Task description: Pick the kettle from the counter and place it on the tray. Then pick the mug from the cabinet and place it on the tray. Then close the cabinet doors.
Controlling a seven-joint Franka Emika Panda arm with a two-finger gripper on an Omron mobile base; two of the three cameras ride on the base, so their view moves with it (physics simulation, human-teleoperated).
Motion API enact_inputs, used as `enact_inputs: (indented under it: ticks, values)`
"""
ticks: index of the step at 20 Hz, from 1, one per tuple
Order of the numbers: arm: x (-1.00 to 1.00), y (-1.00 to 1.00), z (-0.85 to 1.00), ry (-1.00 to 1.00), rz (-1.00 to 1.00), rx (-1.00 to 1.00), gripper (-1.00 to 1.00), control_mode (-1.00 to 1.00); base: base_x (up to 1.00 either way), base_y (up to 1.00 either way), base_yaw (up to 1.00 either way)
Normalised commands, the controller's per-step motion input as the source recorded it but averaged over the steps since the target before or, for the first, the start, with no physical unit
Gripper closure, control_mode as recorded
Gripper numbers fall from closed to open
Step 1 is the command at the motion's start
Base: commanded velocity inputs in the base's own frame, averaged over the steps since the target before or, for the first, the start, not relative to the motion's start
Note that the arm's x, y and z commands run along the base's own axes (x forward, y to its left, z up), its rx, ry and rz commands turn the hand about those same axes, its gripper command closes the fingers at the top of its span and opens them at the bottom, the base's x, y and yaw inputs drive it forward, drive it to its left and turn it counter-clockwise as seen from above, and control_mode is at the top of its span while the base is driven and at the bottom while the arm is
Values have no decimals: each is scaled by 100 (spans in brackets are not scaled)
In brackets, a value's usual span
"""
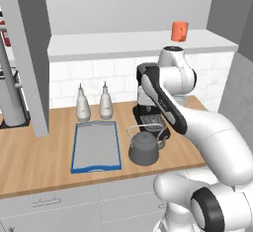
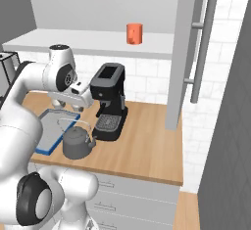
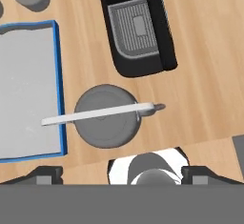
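Grey kettle (image 3: 107, 117) beside blue-rimmed tray (image 3: 28, 85), below empty claw (image 3: 121, 173), fingers wide apart.

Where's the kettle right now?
The kettle sits on the counter, just right of the tray and in front of the black coffee machine.

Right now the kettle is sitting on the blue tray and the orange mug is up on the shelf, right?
Not quite. The kettle is not on the tray; it stands on the wooden counter just beside the tray's blue rim, as the hand view shows. The orange mug is indeed up on the shelf.
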Motion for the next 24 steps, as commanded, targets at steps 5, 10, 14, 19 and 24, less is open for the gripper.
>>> enact_inputs:
  ticks: [5, 10, 14, 19, 24]
  values:
    - [1, 17, -61, 1, -8, 0, -100, -100, 0, 0, 0]
    - [9, 16, -48, 3, -11, 0, -100, -100, 0, 0, 0]
    - [3, 2, -33, 0, -13, 1, -100, -100, 0, 0, 0]
    - [2, 0, -16, 0, -16, 6, -100, -100, 0, 0, 0]
    - [1, 0, 0, -4, -18, 15, -100, -100, 0, 0, 0]
